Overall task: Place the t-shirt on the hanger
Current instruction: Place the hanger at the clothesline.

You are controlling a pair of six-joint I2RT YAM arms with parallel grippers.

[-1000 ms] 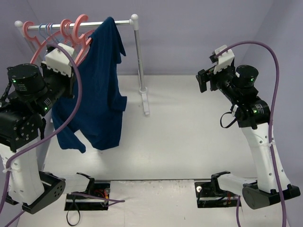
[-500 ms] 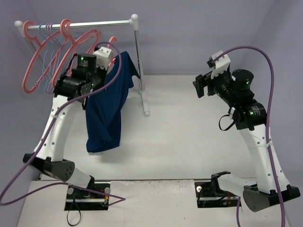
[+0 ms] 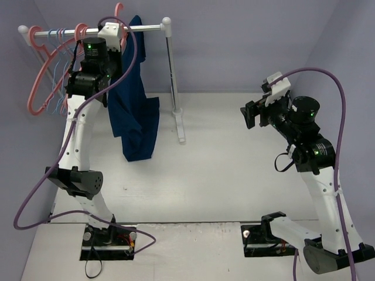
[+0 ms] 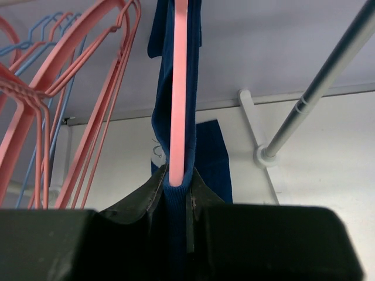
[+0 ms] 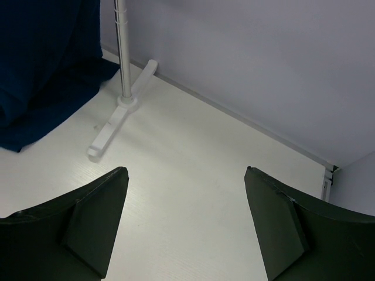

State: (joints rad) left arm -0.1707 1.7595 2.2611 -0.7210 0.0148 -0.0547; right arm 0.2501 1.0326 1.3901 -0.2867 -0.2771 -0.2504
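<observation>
1. Right gripper (image 5: 184, 175), well right of the rail (image 3: 149, 27) and nearer, has barely shifted in 1 second. Its jaws stand wide apart over the table (image 3: 222, 158), holding nothing.
2. Left gripper (image 4: 176, 182) has moved across and down to just beside the rail, carrying hanger (image 4: 179, 88) and shirt (image 3: 137, 111).
3. That probably means the hanger is dressed, and hooking it on the rail is the step in hand.
4. Its jaws are pinched nearly closed on the hanger's pink edge, with navy cloth bunched around it.
5. The shirt hangs below the rail, toward its right end.
6. The hook (image 3: 119, 10) pokes above the rail; whether it has caught, I cannot tell.
7. Spare hangers (image 3: 44, 76) hang at the rail's left end.
</observation>
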